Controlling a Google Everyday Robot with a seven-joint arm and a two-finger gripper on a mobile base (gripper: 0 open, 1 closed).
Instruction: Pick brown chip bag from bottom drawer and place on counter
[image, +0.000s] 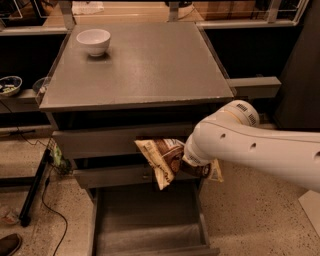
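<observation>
Camera view: which step do we have here?

— The carry, we judge. The gripper (192, 167) is clamped on the brown chip bag (160, 157), which hangs in the air in front of the middle drawer, clear above the open bottom drawer (145, 225).

— And what do we need next?

— We would raise the bag above the front edge of the counter (145, 65), move it farther in and set it down on bare grey, well apart from the white bowl (93, 41) at the far left.

— The arm's pose?

— The white arm (250, 147) reaches in from the right, its wrist bent down and left, hiding much of the gripper.
</observation>
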